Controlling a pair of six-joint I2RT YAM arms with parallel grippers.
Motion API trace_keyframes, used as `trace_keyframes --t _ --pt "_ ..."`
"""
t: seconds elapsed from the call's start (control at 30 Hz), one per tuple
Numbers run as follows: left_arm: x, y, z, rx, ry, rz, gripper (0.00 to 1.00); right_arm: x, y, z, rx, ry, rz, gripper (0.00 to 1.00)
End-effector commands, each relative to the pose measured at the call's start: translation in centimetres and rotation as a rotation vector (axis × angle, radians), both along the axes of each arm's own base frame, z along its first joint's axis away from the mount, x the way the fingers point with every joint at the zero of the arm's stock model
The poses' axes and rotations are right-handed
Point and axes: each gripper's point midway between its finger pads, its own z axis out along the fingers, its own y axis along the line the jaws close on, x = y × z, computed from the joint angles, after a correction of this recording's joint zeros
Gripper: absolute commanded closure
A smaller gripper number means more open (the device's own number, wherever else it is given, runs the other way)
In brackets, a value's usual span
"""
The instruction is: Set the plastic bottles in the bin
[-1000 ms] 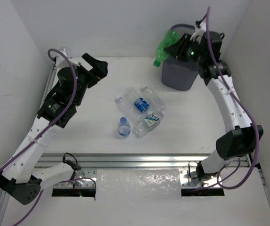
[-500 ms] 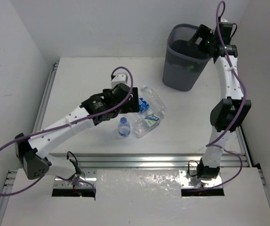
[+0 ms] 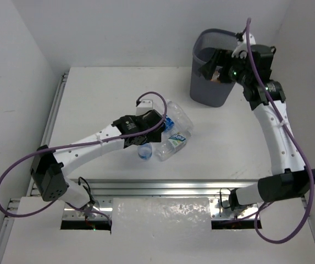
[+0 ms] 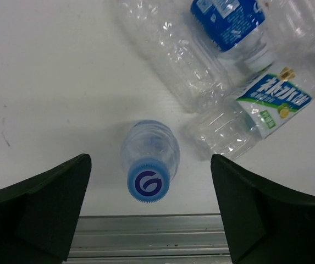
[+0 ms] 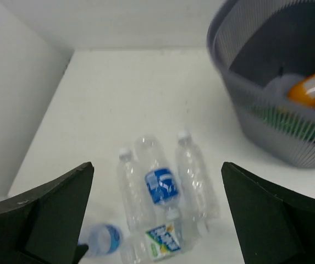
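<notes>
The left gripper hangs over the white table with its jaws spread wide and holding nothing. Squarely between them stands an upright clear bottle with a blue cap, apart from both fingers. Just past the jaw tips lie four more bottles: an unlabelled clear bottle, a green-and-white labelled bottle off the right-hand finger, and beyond those a blue-labelled bottle and a second unlabelled clear one.

Further off, the right gripper is poised beside the mesh bin, which sits off its right-hand finger. These jaws also gape fully and are empty. Inside the bin an orange bottle shows, with something green low behind the mesh.

The step in hand looks like picking the upright bottle. The left arm would need to come down until the fingers flank the body below the cap, then close gently, since thin plastic may buckle or tip. Afterwards comes the carry over to the bin's rim.
</notes>
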Motion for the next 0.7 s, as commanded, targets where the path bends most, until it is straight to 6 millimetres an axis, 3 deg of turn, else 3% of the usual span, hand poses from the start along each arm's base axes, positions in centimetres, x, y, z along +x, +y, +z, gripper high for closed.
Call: trace_keyframes --t 0.0,0.07,0.1,0.13,0.17,0.27,0.3,0.33,0.4,0.43,0.47,0.53,0.57,0.63,0.67 --pt "-0.9 -0.7 -2.1 -0.017 0.043 -0.027 0.15 -1.5 2.0 -5.6 -0.017 0.089 0.098 0.01" --pt "-1.1 -0.9 -3.3 -0.021 0.061 -0.041 0.24 -3.0 2.9 -5.4 -0.005 0.058 0.126 0.01" --pt "-1.2 -0.9 -3.8 -0.016 0.068 -0.046 0.27 -3.6 3.0 -7.0 -0.002 0.092 0.132 0.01" --pt "-1.2 -0.8 -4.4 -0.003 0.077 -0.043 0.31 -4.2 3.1 -6.6 0.003 0.076 0.139 0.01" --pt "-1.2 -0.7 -4.7 0.004 0.082 -0.039 0.34 -4.7 3.2 -7.6 0.006 0.097 0.142 0.01" --pt "-1.3 -0.4 -5.5 0.024 0.090 -0.027 0.59 -5.9 3.8 -8.1 0.005 0.102 0.170 0.01" --pt "-1.3 -0.3 -5.2 0.018 0.084 -0.012 0.75 -6.4 4.3 -8.4 -0.005 0.103 0.191 0.01" --pt "-1.4 0.0 -4.9 0.021 0.079 -0.004 0.83 -7.1 5.0 -8.3 -0.003 0.092 0.241 0.01" --pt "-1.4 0.7 -3.4 0.007 0.044 0.006 0.96 -8.6 6.5 -10.5 -0.021 0.109 0.335 0.01" --pt "-1.5 0.8 -2.7 0.000 0.029 0.004 0.98 -9.5 7.9 -10.5 -0.005 0.078 0.423 0.01" --pt "-1.6 1.0 -2.1 -0.004 0.023 -0.010 1.00 -11.0 9.2 -12.5 -0.007 0.096 0.503 0.01" --pt "-2.4 0.6 0.1 -0.071 0.010 -0.061 1.00 -13.0 11.6 -13.0 0.010 0.039 0.666 0.01" --pt "-2.9 0.6 1.7 -0.106 -0.012 -0.110 1.00 -14.8 13.3 -15.1 -0.028 0.033 0.766 0.01" --pt "-4.1 -0.8 4.0 -0.211 -0.019 -0.207 1.00 -16.1 15.1 -16.0 -0.081 -0.036 0.852 0.01" --pt "-4.8 -0.9 6.1 -0.262 -0.061 -0.265 1.00 -17.8 16.4 -17.3 -0.116 -0.066 0.934 0.01"
